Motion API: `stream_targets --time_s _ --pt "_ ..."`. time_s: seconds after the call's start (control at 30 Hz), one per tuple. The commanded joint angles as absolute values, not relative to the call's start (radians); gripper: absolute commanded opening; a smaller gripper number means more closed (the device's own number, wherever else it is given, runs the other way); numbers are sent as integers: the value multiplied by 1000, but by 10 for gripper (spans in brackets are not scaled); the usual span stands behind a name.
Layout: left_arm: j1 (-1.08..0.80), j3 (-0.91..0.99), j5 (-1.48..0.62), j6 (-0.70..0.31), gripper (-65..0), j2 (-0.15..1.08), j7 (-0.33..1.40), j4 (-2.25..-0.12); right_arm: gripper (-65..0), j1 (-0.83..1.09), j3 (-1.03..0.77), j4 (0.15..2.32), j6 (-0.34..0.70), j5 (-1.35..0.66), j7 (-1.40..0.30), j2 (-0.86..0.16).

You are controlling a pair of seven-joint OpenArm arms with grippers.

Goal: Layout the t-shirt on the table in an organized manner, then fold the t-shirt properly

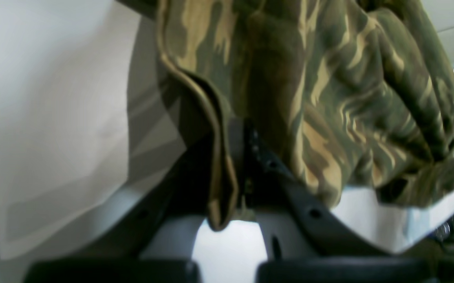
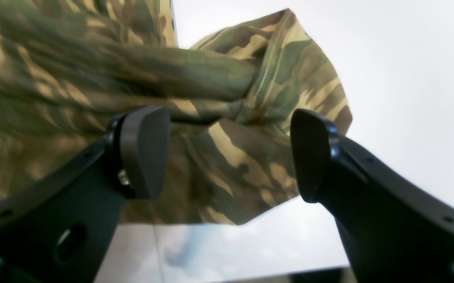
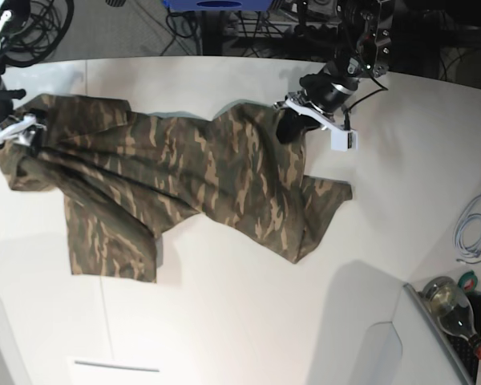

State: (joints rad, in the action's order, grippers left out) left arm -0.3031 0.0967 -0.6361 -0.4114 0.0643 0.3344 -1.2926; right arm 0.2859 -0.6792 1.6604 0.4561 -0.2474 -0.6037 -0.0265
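Camouflage t-shirt [image 3: 184,172] lies stretched and creased across far half of white table [image 3: 248,321], spanning between both arms. Left gripper [image 3: 290,126] clenched on raised shirt edge at base view's right; in wrist view hem fold [image 1: 219,165] pinched between dark fingers. Right gripper [image 2: 231,153] released, jaws spread, shirt cloth just beyond pads, not pinched. Sleeves nearest camera.

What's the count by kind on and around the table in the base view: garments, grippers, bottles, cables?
T-shirt: 1
Gripper: 2 (left gripper, right gripper)
Bottle: 1
White cable: 1
Total: 5, counting only what lies on or beside the table.
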Motion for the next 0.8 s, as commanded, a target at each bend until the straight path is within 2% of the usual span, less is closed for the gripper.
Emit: stream_targets --time_s 0.0,0.17,0.2,0.23,0.27,0.4,0.63,0.77 --pt "-306 99 -645 -421 -650 67 328 -1313 -209 262 -661 1673 441 -229 -581 -33" --pt "-309 99 -645 -421 -650 67 329 -1313 -191 229 -622 1621 426 -137 -581 -30" --pt "-309 99 -645 -421 -650 67 329 -1313 -195 229 -622 1610 426 -130 -581 -30" --pt "-311 99 -645 -421 -650 67 328 -1313 -227 229 -625 1606 426 -124 -581 -30" --pt "-311 99 -645 -421 -650 70 328 -1313 -279 229 -628 1604 426 -124 -581 -30" --pt "-311 101 -645 -421 -650 81 328 -1313 -648 243 -628 1610 426 -124 -605 -30" --pt "-311 101 -645 -421 -650 102 326 -1313 -650 328 -651 1755 432 -130 -710 -30" --pt "-308 101 -645 -421 -650 105 328 -1313 -648 366 -651 1759 432 -130 -763 -33"
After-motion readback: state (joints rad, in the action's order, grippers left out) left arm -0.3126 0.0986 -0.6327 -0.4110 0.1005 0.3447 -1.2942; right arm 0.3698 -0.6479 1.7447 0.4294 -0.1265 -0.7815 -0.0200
